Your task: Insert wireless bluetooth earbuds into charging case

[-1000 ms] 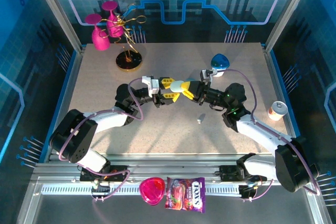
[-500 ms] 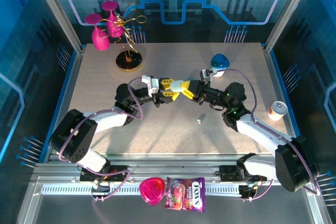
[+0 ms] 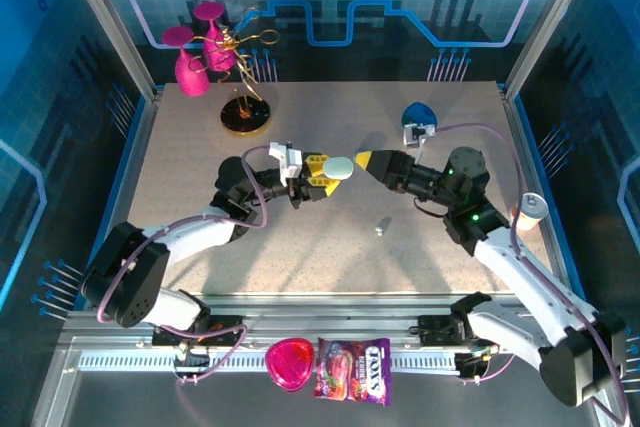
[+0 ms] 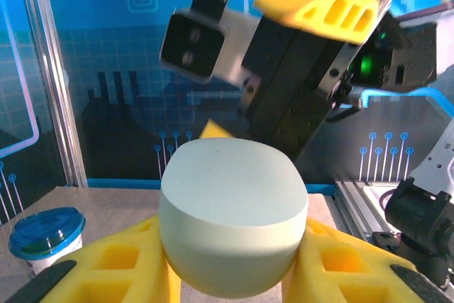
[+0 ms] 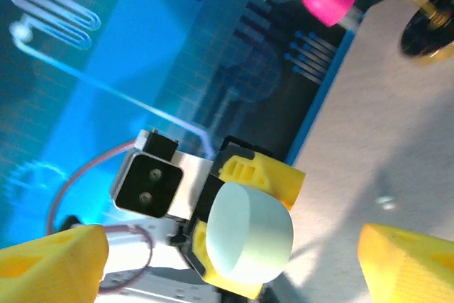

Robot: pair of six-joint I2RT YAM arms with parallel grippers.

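So the left gripper (image 3: 322,175) is clamped tight on the charging case (image 3: 340,166), lid shut, up off the table (image 3: 200,197). The right gripper (image 3: 366,160) faces it just beyond, jaws wide, empty. I'd hold the case dead steady so the right one can pry the lid. One earbud (image 3: 380,228) lies on the table below the right gripper, toward the bases. Both arms reach inward, wrists roughly level.

Left gripper (image 4: 230,264) fingers (image 4: 135,260) hide the underside of the charging case (image 4: 230,204); a pale speck (image 3: 380,228) on the table (image 3: 200,197) is too small to identify.

Bright blue-tinted light, soft shadows
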